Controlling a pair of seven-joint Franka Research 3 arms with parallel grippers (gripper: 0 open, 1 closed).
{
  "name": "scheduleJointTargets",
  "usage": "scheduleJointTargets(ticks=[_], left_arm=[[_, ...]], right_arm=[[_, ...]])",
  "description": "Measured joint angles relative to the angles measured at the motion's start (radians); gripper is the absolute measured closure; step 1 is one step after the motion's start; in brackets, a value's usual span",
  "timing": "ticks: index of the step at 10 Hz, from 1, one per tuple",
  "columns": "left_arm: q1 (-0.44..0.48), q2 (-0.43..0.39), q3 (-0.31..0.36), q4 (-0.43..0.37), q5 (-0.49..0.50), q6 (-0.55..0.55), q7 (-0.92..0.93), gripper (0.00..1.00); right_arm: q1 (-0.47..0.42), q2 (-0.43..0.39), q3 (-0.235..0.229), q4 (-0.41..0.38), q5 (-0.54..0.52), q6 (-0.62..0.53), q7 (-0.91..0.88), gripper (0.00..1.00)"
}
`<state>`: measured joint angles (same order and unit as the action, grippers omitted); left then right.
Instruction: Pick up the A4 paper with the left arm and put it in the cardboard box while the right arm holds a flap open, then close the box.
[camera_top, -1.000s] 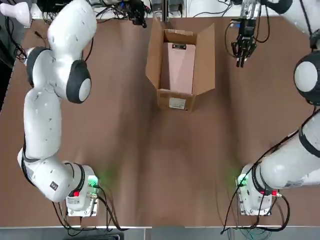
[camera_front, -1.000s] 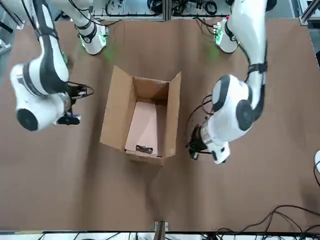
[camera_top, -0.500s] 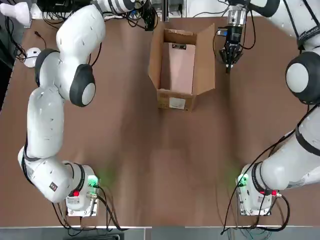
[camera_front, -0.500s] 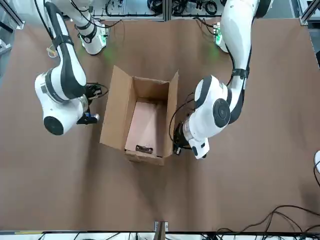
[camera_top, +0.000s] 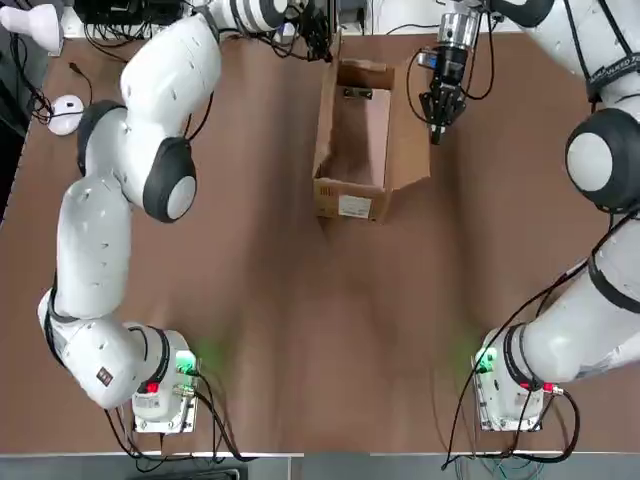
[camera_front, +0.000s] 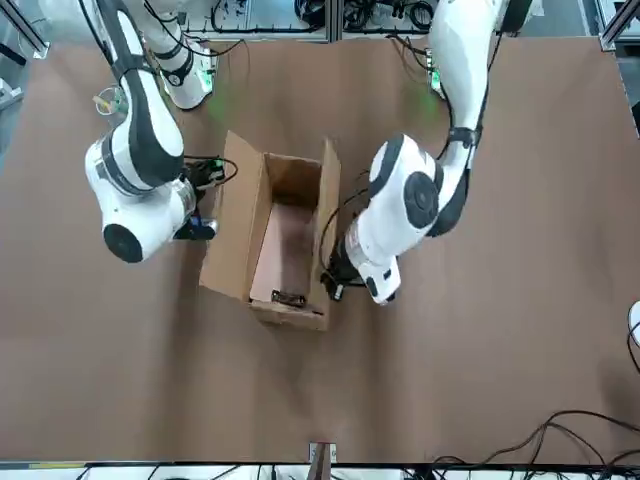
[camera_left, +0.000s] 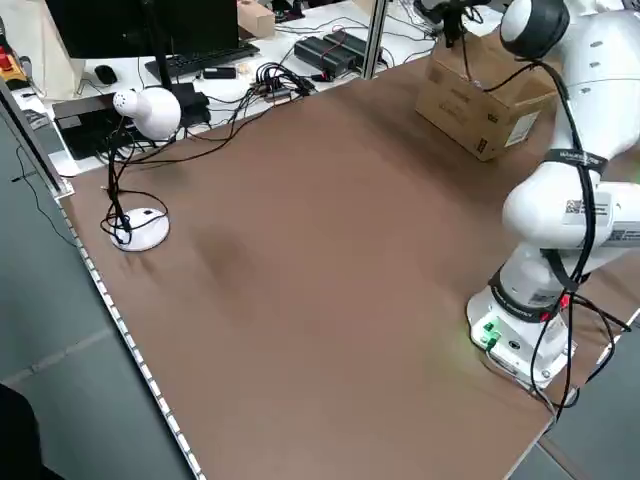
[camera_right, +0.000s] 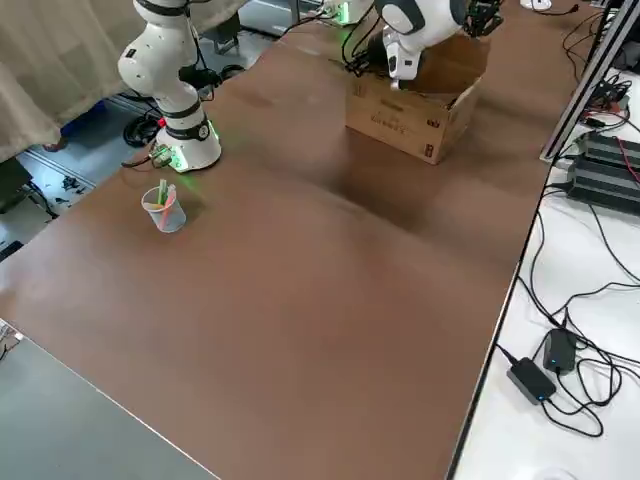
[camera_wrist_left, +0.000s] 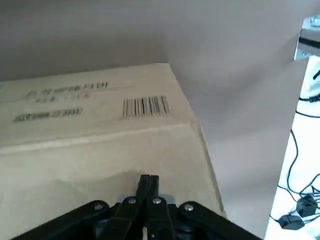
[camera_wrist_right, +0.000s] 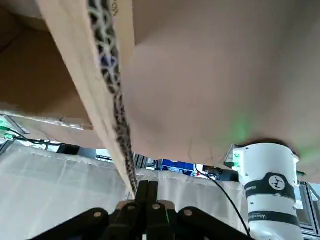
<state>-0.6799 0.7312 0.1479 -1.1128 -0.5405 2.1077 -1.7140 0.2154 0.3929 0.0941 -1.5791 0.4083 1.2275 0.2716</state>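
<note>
Overhead and facing cameras both frame the cardboard box (camera_top: 360, 140) centrally.

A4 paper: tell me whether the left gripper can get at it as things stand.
Probably not. The A4 paper lies at the cardboard box's bottom, and the left gripper, shut, sits outside the raised left flap, which stands between them.

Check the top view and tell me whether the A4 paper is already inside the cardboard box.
Yes: the A4 paper lies flat on the floor of the open cardboard box, clip end away from the labelled end.
</note>
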Motion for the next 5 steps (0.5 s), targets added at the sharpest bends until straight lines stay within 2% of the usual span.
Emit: scheduleJointTargets(ticks=[5], left_arm=[[-0.055,0.054,0.0,-0.01,0.0,0.13,-0.017,0.99]], right_arm=[[0.002,0.004,-0.002,0.001,0.016,0.026,0.0,0.99]])
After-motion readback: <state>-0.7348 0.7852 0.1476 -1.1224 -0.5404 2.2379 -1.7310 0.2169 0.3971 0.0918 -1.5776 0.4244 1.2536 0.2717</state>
